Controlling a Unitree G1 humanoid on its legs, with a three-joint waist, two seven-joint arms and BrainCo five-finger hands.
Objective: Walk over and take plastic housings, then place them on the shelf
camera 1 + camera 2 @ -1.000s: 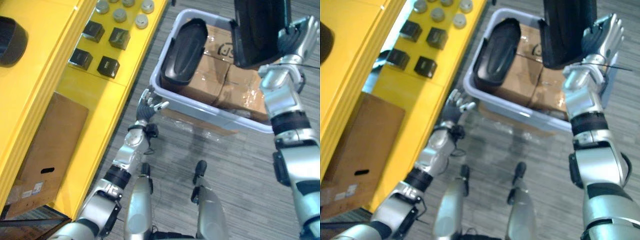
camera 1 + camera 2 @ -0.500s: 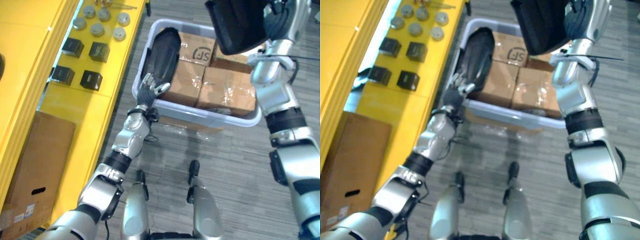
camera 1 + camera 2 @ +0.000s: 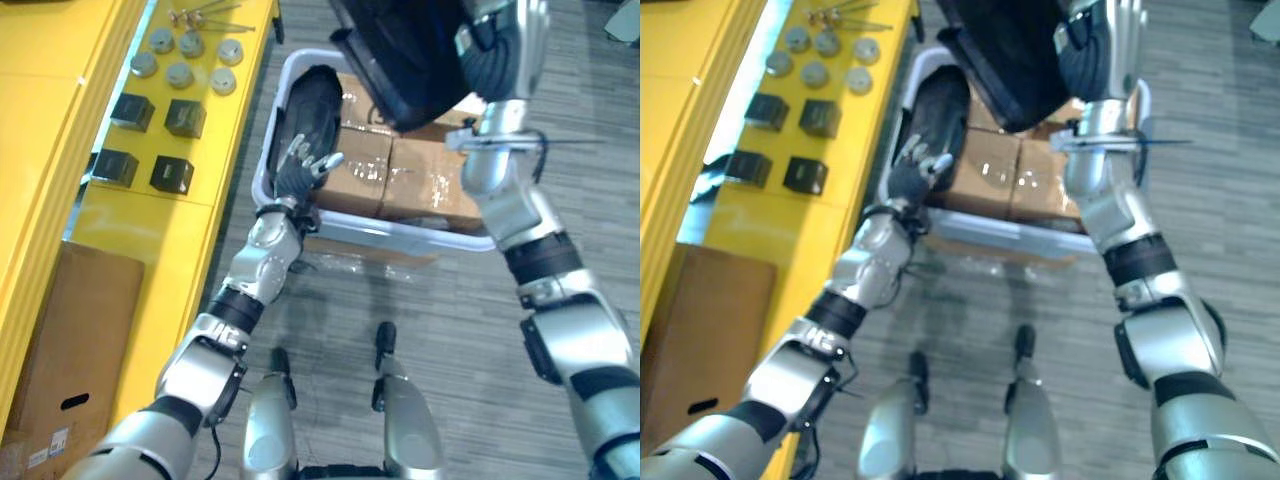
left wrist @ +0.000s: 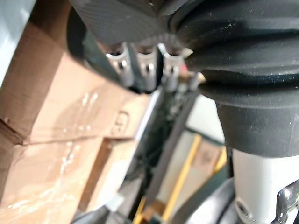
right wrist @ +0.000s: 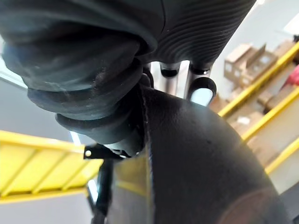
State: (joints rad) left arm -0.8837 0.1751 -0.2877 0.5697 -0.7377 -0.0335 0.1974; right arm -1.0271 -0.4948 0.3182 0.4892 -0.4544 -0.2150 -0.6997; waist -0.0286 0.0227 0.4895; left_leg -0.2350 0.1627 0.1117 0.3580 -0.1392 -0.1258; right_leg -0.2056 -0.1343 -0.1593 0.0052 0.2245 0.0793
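My right hand (image 3: 492, 52) is raised high over the bin and shut on a large black plastic housing (image 3: 400, 50), which also looms close in the right wrist view (image 5: 196, 158). A second black housing (image 3: 308, 100) leans inside the left end of the pale grey bin (image 3: 400, 237). My left hand (image 3: 303, 172) hovers at the bin's left rim just in front of that housing, open with fingers spread and touching nothing. Its fingers (image 4: 140, 70) point over the second black housing.
The yellow shelf (image 3: 60, 100) runs along the left, carrying black cubes (image 3: 185, 117) and grey discs (image 3: 180, 72). Taped cardboard boxes (image 3: 420, 180) fill the bin. A brown carton (image 3: 70, 340) sits low under the shelf. Grey carpet lies to the right.
The view has shifted. My right hand has swung the housing leftward, over the bin toward the shelf. My left hand has risen from below the bin's corner to its rim.
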